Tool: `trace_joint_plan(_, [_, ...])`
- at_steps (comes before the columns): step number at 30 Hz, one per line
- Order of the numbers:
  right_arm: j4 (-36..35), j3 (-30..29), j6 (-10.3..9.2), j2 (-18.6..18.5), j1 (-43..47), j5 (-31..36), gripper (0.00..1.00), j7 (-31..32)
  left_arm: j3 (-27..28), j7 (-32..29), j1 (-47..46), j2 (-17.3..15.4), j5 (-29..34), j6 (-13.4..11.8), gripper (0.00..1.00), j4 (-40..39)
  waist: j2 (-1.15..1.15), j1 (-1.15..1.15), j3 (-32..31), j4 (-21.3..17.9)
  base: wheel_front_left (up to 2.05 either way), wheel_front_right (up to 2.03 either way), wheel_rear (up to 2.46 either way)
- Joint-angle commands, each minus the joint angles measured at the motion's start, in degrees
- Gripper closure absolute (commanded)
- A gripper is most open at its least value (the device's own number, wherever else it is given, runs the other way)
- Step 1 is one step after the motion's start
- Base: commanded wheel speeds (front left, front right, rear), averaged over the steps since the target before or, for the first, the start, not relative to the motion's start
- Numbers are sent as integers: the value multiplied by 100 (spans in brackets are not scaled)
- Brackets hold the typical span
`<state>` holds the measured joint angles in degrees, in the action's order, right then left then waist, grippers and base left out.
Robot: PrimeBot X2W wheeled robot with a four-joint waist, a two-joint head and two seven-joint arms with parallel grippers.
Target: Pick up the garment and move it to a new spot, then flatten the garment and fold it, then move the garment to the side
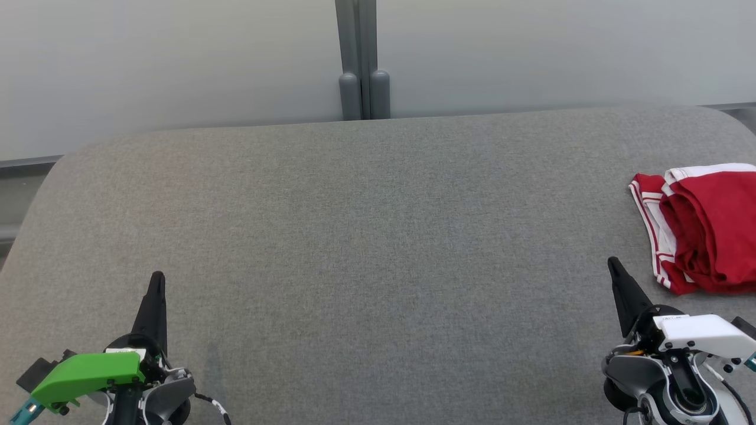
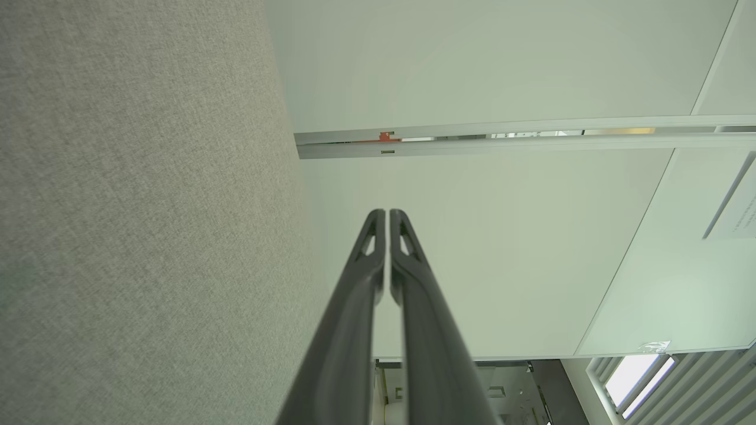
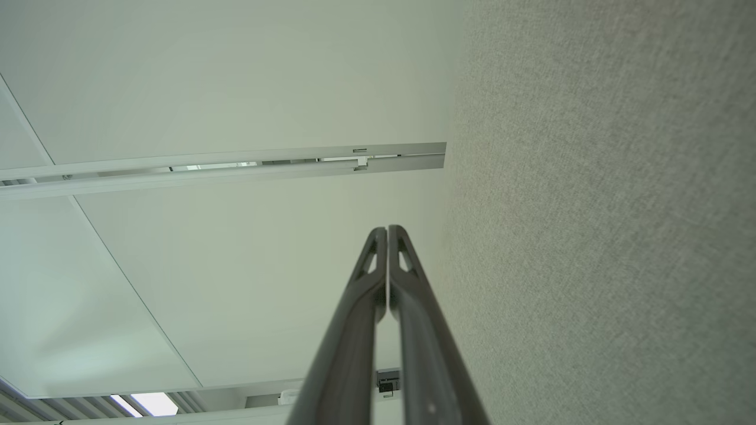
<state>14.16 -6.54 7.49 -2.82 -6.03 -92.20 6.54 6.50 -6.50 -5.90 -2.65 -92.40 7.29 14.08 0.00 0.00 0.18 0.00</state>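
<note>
red garment (image 1: 703, 227) bunched at 3 o'clock on grey pad (image 1: 366, 236). soft, light, floppy; judge best pinch at white-striped hem. left gripper (image 1: 157, 277) & right gripper (image 1: 613, 262) both closed, holding nothing.

Garment (image 1: 706, 233) lies on the table (image 1: 366, 236), far right.

Garment (image 1: 709, 230) red, white stripe trim. Table (image 1: 378, 236) heathered grey. My left gripper (image 1: 157, 277) black, green cover (image 1: 88, 375); right gripper (image 1: 613, 264) black, white cover (image 1: 703, 333). Wall (image 1: 177, 59) pale grey.
</note>
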Motion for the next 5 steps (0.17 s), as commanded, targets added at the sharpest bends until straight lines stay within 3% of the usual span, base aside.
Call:
trace_joint_plan(1, [-30,-10,0,-5,-34,-38,100,21,15,-27,-63,-42,-4,37,100,-12,0,0,0,0,0,0,0])
trace_joint_plan(5, [-30,-10,0,-5,-34,-38,100,20,15,-27,-63,-42,-4,37,100,-12,0,0,0,0,0,0,0])
